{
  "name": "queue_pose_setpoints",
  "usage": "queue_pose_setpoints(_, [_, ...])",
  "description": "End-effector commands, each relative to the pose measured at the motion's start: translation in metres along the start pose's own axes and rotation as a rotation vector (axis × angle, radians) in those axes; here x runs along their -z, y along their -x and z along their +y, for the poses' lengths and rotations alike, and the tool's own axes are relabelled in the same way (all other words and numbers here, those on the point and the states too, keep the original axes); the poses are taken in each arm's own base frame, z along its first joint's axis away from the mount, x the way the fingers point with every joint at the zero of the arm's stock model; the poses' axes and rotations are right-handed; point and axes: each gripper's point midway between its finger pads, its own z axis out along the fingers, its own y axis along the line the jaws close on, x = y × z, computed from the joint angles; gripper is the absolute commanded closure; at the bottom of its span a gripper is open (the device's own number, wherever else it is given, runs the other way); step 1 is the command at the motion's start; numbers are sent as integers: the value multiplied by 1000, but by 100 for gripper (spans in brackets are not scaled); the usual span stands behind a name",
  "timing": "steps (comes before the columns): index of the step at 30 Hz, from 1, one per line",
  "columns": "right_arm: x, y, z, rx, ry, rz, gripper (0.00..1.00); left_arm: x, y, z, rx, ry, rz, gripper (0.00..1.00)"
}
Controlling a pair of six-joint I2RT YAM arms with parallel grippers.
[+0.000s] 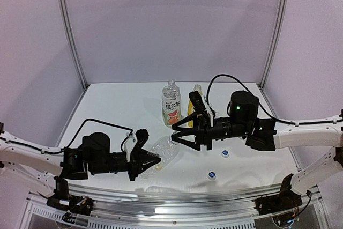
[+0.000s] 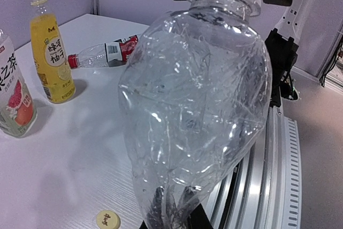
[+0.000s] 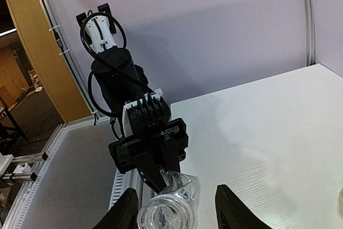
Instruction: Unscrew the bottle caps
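Observation:
My left gripper (image 1: 153, 160) (image 2: 170, 207) is shut on the base of the clear plain bottle (image 1: 165, 153) (image 2: 198, 105), which is crumpled and held off the table. Its neck points at my right gripper (image 1: 172, 133) (image 3: 177, 190), whose fingers (image 3: 120, 213) stand open on either side of the bottle's mouth (image 3: 165, 215). Two blue-and-white caps (image 1: 225, 154) (image 1: 211, 175) and a yellow cap (image 2: 108, 219) lie loose on the table. The red-label bottle (image 2: 110, 52) lies on its side with its red cap (image 2: 73, 61) on.
The fruit-label bottle (image 1: 171, 104) (image 2: 13, 100) and the yellow bottle (image 2: 51, 52) stand upright at the back middle, just behind the right gripper. The table's near edge with a metal rail (image 2: 278, 175) runs right under the held bottle.

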Motion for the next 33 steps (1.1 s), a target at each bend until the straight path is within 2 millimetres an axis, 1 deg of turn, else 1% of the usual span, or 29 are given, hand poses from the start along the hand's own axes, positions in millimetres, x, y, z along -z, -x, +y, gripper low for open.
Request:
queue_pose_setpoints(1, [-9, -9, -1, -9, 7, 53, 55, -1, 17, -7, 2, -36, -37, 100])
queue_pose_setpoints(3, [-12, -11, 1, -17, 27, 63, 55, 0, 16, -6, 2, -27, -37, 100])
queue_pose_setpoints(6, [-15, -14, 10, -24, 74, 81, 53, 1, 17, -3, 2, -14, -40, 100])
queue_pose_setpoints(8, [-18, -17, 13, -27, 83, 94, 55, 2, 17, -3, 2, -12, -42, 100])
queue_pose_setpoints(11, [-20, -18, 13, -30, 87, 105, 66, 2, 18, -4, 2, -16, -44, 100])
queue_pose_setpoints(17, [-21, -17, 13, -24, 95, 110, 96, 3, 19, -2, 0, -6, -44, 100])
queue_pose_setpoints(18, [-21, -16, 13, -23, 90, 109, 100, 3, 19, -1, 2, 0, -42, 92])
queue_pose_setpoints(20, [-21, -12, 9, -17, 59, 117, 100, 2, 19, 3, 0, 30, -29, 73])
queue_pose_setpoints(21, [-21, -10, 6, -15, 34, 127, 100, 2, 19, 7, 1, 53, -23, 64])
queue_pose_setpoints(23, [-21, -6, -3, -16, -30, 155, 100, 3, 19, 15, 4, 101, -9, 45])
queue_pose_setpoints(25, [-20, 0, -12, -18, -100, 183, 100, 6, 16, 25, 9, 157, 4, 36])
queue_pose_setpoints(27, [-18, 4, -23, -27, -181, 218, 100, 14, 18, 37, 16, 229, 0, 27])
queue_pose_setpoints(29, [-17, 18, -34, -24, -267, 228, 100, 23, 18, 48, 7, 296, 3, 22])
queue_pose_setpoints(32, [-11, 30, -60, -22, -436, 274, 100, 46, 24, 66, 3, 407, -20, 14])
queue_pose_setpoints(33, [-8, 31, -71, -18, -508, 294, 100, 57, 30, 71, 7, 444, -49, 12])
